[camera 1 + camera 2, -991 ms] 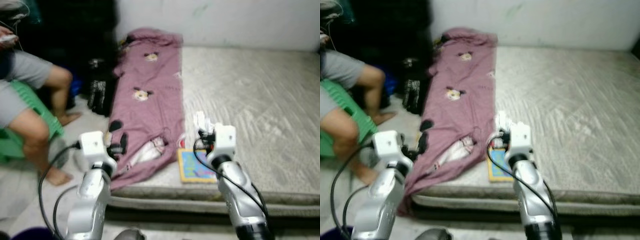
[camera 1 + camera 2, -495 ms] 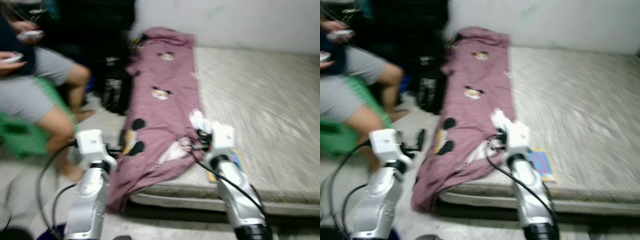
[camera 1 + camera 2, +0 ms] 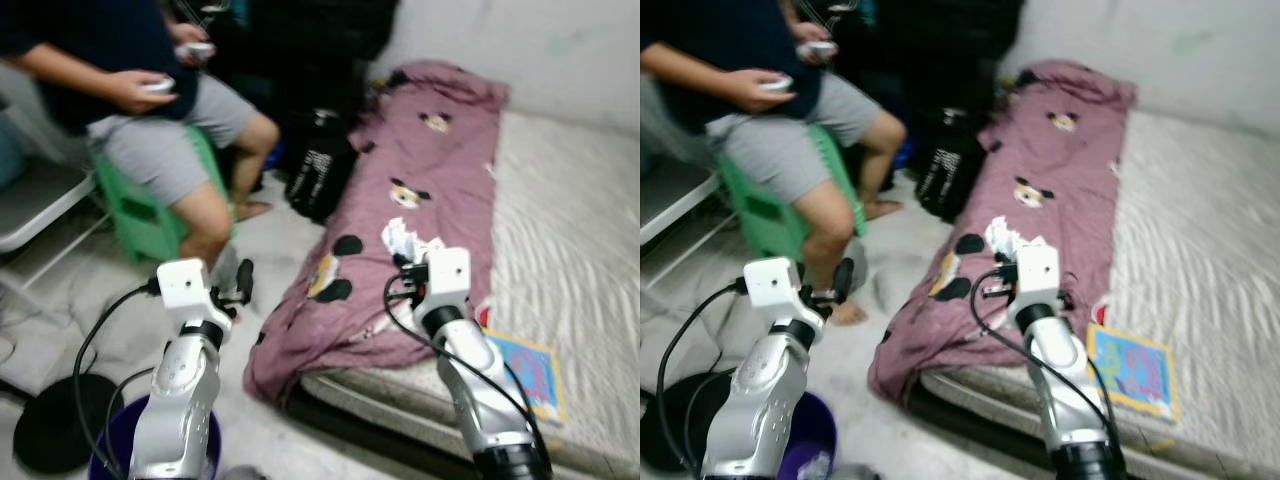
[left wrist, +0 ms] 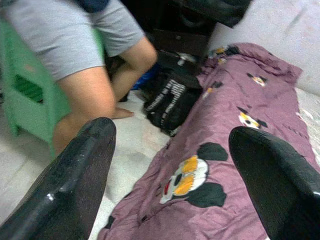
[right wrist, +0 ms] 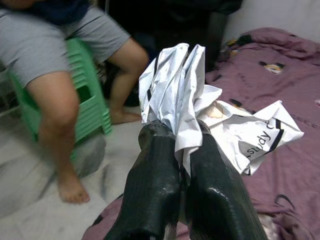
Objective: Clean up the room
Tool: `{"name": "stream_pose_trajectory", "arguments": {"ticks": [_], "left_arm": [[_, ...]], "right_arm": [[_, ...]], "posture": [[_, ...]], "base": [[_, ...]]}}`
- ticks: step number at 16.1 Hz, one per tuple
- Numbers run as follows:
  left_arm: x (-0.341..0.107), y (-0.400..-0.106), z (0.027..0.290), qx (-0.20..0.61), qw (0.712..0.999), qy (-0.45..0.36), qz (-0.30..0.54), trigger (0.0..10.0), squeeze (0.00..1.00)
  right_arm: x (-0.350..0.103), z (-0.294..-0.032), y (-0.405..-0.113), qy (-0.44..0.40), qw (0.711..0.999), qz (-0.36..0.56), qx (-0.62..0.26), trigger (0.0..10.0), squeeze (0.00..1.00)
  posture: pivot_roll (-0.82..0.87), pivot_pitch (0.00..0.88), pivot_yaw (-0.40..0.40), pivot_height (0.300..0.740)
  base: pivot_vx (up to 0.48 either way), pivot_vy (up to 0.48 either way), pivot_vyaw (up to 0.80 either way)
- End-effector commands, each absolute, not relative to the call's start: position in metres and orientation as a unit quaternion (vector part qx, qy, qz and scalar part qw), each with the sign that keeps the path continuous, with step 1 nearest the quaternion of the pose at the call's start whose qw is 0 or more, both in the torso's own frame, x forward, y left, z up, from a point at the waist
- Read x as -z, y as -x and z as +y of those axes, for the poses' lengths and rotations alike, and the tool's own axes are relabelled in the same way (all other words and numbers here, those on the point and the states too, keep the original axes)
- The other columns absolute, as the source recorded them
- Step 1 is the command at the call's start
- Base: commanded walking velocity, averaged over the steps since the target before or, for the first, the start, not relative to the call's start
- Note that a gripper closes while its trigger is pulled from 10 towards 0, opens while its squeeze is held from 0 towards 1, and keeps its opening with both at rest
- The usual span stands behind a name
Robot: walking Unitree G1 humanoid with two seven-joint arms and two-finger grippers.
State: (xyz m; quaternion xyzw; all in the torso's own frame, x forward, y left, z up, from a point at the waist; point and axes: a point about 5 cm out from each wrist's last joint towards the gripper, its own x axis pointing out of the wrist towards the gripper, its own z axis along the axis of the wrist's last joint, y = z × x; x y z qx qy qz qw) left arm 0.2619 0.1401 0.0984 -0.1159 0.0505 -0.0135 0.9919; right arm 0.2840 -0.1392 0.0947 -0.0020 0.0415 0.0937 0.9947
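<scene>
One crumpled paper (image 5: 200, 107) is pinched in the right gripper (image 5: 177, 150); the left gripper (image 4: 170, 165) is held wide open, empty. With the view swung leftward, the purple bin (image 3: 120, 445) is now seen, likely the drop-off.

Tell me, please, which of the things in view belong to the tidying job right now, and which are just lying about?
Part of the job:
- crumpled paper, pinched in the right pincer
- purple bin on the floor by the robot, a likely place for it
- left pincer, open and holding nothing

Just lying about:
- pink blanket on the mattress
- colourful book
- black bag
- seated person on a green stool
</scene>
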Motion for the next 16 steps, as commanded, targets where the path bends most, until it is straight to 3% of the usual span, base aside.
{"name": "stream_pose_trajectory", "arguments": {"ticks": [1, 14, 16], "left_arm": [[-0.097, -0.261, 0.145, 0.003, 0.992, 0.116, 0.053, 10.0, 0.0], [-0.097, -0.257, 0.147, 0.006, 0.993, 0.104, 0.053, 10.0, 0.0], [-0.096, -0.254, 0.15, -0.004, 0.993, 0.105, 0.053, 10.0, 0.0]], "right_arm": [[-0.1, -0.131, -0.286, 0.001, 0.994, 0.029, -0.11, 10.0, 0.0], [-0.099, -0.124, -0.289, -0.013, 0.992, 0.028, -0.122, 10.0, 0.0], [-0.099, -0.119, -0.292, -0.013, 0.991, 0.028, -0.134, 10.0, 0.0]], "posture": [[0.07, 0.0, -0.034, 0.74], [0.1, 0.0, -0.028, 0.74], [0.12, 0.0, -0.049, 0.74]], "base": [[0.0, 0.0, 0.8], [0.0, 0.0, 0.8], [0.0, 0.0, 0.29]]}}
